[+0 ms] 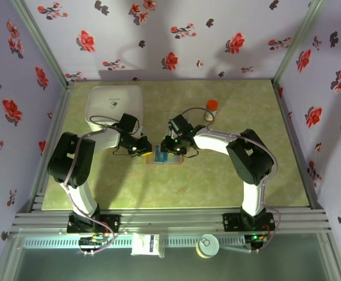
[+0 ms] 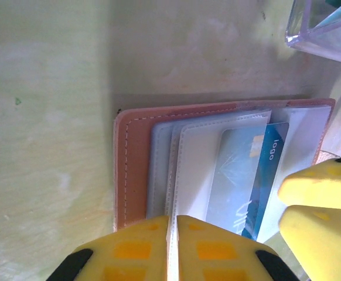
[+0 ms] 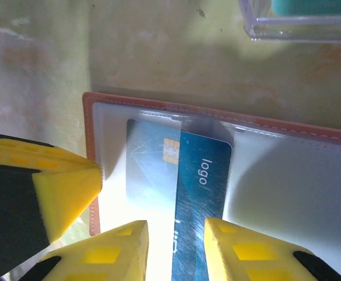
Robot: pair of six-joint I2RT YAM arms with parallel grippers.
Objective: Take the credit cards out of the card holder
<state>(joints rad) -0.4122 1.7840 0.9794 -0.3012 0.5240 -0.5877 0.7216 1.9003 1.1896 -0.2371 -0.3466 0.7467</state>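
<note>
Top external, arms: both arms are reaching to the middle of the table (image 1: pixel 229 187). The left gripper (image 1: pixel 139 147) and right gripper (image 1: pixel 173 150) are meeting over the card holder (image 1: pixel 163 158), which is lying open and flat between them. I judge one side is steadying it while the other is drawing.
Top external, surroundings: a white container (image 1: pixel 115 105) is sitting behind the left arm, and an orange-capped bottle (image 1: pixel 211 105) is standing well apart at the back.
Left wrist, jaws: the pads (image 2: pixel 141 249) are nearly together with a narrow gap at the holder's near edge, probably pinning it against sliding. Whether a pocket layer is caught in the seam I cannot tell.
Left wrist, card: a blue credit card (image 2: pixel 249 175) is sticking partway out of the inner pockets toward the right gripper's fingers (image 2: pixel 320 187). A clear tray (image 2: pixel 326 29) is waiting just beyond the holder.
Right wrist, jaws: they are standing narrowly apart, straddling the card's free end and not visibly biting.
Right wrist, card: its far end is lying under the clear pocket, so the extraction is looking unfinished.
</note>
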